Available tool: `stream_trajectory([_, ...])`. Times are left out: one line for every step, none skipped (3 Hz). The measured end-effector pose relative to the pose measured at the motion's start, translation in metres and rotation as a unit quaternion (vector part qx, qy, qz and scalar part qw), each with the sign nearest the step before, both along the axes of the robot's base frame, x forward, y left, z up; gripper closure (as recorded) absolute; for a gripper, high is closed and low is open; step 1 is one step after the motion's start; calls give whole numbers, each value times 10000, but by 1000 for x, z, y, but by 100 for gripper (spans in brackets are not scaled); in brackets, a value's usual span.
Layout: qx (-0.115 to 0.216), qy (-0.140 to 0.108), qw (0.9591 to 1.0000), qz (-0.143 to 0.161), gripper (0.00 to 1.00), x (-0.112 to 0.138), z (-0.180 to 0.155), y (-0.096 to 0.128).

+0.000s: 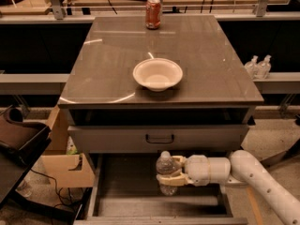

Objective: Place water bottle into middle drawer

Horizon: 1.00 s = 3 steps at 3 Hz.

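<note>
The water bottle (166, 172) is a clear plastic bottle with a white cap, held upright. My gripper (171, 171) comes in from the right on a white arm and is shut on the bottle around its middle. The bottle hangs over the open middle drawer (123, 183), a wide shallow grey drawer pulled out below the cabinet, with its lower end down near the drawer floor. I cannot tell whether the bottle touches the floor.
A white bowl (157, 73) and a red soda can (153, 12) stand on the cabinet top (206, 64). The upper drawer front with a black handle (159, 138) is just above the bottle. Two tiny clear bottles (258, 66) sit at the right. A cardboard box (63, 165) is at the left.
</note>
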<state>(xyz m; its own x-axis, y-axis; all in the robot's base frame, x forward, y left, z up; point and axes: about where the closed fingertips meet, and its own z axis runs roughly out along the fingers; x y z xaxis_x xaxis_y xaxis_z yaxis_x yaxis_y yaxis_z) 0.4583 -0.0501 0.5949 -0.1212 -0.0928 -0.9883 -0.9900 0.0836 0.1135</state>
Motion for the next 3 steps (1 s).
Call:
stream_trajectory([220, 39, 9988, 424, 100, -3, -21, 24])
stream_trajectory([320, -55, 9977, 593, 100, -6, -29, 33])
stream_trajectory([481, -392, 9968, 510, 100, -11, -32, 44])
